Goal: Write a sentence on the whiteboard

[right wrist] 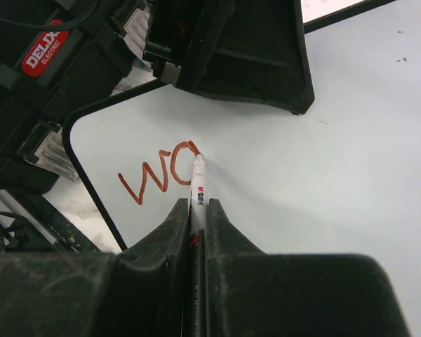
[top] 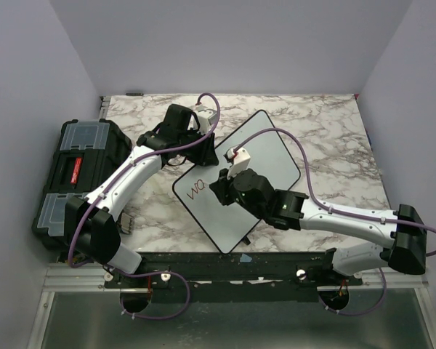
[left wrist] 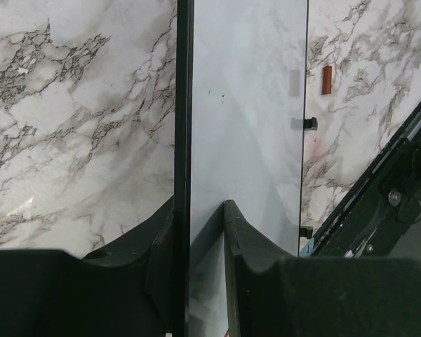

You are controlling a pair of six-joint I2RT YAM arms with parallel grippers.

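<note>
Whiteboard (top: pixel 272 156) is held up above the marble tabletop (top: pixel 334 138), about midway across it and turned so that its corners point near and far.

Nearest the arm bases, the right pincer (top: pixel 219 183) reaches in from the right over the board's near-left part. Its jaws are almost closed, pinching a white marker (right wrist: pixel 197 191) that runs lengthwise between them. The barrel carries small red and black print, too small to read with any certainty. The marker's tip rests on the board, touching the upper right of the second letter.

The letters (right wrist: pixel 158 177) are red and handwritten, close to the board's left corner. They read "w" followed by a round shape that could be "a" or "o"; from above the pair looks like "WQ".

Beyond them, the left pincer (top: pixel 206 149) sits at the board's far-left edge. In its wrist view the jaws stand only narrowly apart with the thin black rim (left wrist: pixel 183 140) between them. One finger (left wrist: pixel 161 242) is outside the rim and the other lies on the white surface, so the pincer grips the board's edge.

In that same view a small black foot (left wrist: pixel 309 123) sticks out from the opposite rim. A short red-brown cap-like piece (left wrist: pixel 327 80) lies on the tabletop near that rim, not touching it.

At the tabletop's left edge stands a black toolbox (top: pixel 94 156) with clear-lidded compartments. Its red label (right wrist: pixel 45 48) reads "DELIXI ELECTRIC", the last letter of the first word unclear.
</note>
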